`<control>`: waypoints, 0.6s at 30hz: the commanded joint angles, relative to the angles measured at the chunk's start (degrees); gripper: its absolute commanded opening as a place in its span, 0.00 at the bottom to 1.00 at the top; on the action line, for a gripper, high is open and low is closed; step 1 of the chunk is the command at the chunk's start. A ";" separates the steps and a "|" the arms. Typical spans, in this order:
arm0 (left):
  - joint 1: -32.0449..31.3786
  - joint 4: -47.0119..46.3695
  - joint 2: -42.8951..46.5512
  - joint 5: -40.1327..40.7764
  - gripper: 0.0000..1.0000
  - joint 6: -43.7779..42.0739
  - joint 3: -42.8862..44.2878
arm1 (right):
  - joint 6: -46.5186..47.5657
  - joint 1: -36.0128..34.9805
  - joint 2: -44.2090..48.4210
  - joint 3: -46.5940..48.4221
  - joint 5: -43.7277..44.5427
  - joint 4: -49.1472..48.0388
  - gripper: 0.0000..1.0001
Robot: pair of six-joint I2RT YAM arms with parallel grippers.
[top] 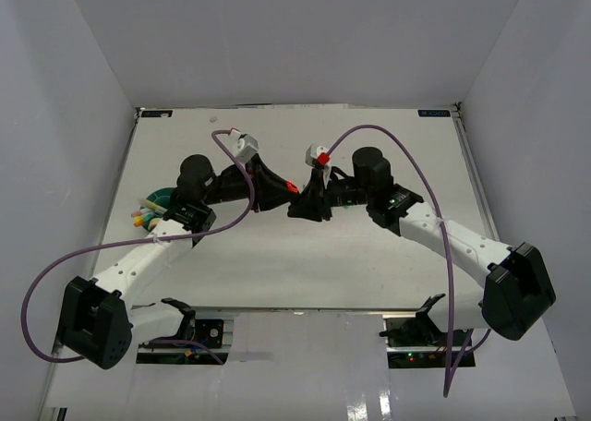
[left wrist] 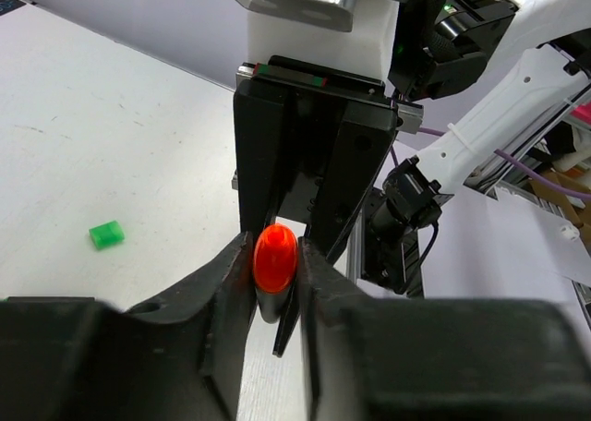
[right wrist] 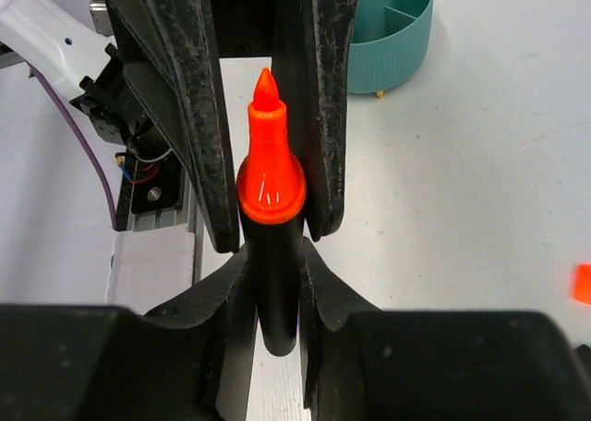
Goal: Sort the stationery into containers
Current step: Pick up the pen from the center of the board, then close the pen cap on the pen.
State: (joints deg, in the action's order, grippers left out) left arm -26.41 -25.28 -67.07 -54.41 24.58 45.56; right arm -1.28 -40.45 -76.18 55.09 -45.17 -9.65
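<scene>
Black fingers of the right gripper (right wrist: 273,255) are clamped on the dark barrel of a marker (right wrist: 277,301). The marker runs out past them, its orange end (right wrist: 271,176) tapering to a point aimed at the other arm. The left gripper (left wrist: 275,250) meets it head-on: its two fingers are open on either side of the orange collar, so only the right gripper grips the marker, on the barrel. In the left wrist view the orange end shows nearly end-on as a rounded blob between that arm's fingers, with the right gripper's body rising straight behind it. From above, the two grippers come together over the middle of the white table (top: 369,144), and only a small red-orange spot of the marker shows between them. A teal tub (right wrist: 397,33) with inner dividers stands on the table beyond the left gripper's fingers. The top view puts it at the table's left side, mostly hidden behind the left arm. The coloured ends of some pens (top: 143,216) poke out next to it, but I cannot tell whether they lie inside it. A green square (left wrist: 106,234) lies alone on the table, well apart from the grippers. An orange piece (right wrist: 582,282) is cut off at the right wrist view's edge.
</scene>
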 commanded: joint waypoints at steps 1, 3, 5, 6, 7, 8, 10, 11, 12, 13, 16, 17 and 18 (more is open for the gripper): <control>-0.22 1.80 0.71 0.27 0.38 -0.14 -0.39 | 1.01 0.54 1.38 0.55 1.13 -1.69 0.08; -0.22 3.47 1.06 2.46 0.60 -0.32 -0.47 | 1.01 1.59 1.83 -0.68 2.36 -1.86 0.08; -0.22 5.14 2.03 4.74 0.75 -0.84 -0.47 | 0.84 3.17 2.44 -2.61 3.15 -1.86 0.08; -0.22 5.85 2.46 7.19 0.85 -0.93 -0.47 | 0.67 3.70 2.79 -3.40 4.03 -1.95 0.08; -0.22 7.51 3.25 8.69 0.89 -1.28 -0.56 | 0.58 4.23 3.58 -4.89 4.47 -1.86 0.08; -0.22 8.39 3.61 10.10 0.93 -1.46 -0.56 | 0.49 5.19 4.11 -5.60 5.17 -1.95 0.08; -0.22 10.77 4.66 14.41 0.98 -1.73 -1.00 | 0.22 6.34 5.42 -7.44 6.75 -1.86 0.08; -0.22 11.65 4.93 16.16 0.98 -1.55 -1.09 | -0.04 7.48 5.87 -7.98 7.37 -1.78 0.08; -0.13 13.74 5.19 20.10 0.98 -1.29 -1.18 | -0.47 8.01 6.22 -8.42 9.11 -1.69 0.08; -0.13 14.89 5.28 22.22 0.98 -0.85 -1.26 | -0.65 8.54 7.00 -8.86 10.00 -1.17 0.08; -0.13 19.29 4.67 31.72 0.98 0.99 -0.65 | -1.62 10.30 8.76 -10.53 15.71 -0.46 0.08; -0.13 20.26 3.45 33.91 0.98 2.48 0.22 | -1.97 10.91 9.21 -11.40 17.38 -0.28 0.08; -0.13 22.53 2.65 36.28 0.98 3.88 0.75 | -2.32 11.18 9.73 -11.76 20.53 0.07 0.08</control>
State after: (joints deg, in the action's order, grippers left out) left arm -26.46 -9.78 -63.51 -29.43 25.45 44.73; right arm -2.22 -30.28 -68.86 44.29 -32.32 -9.26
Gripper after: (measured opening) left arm 0.979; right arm 0.242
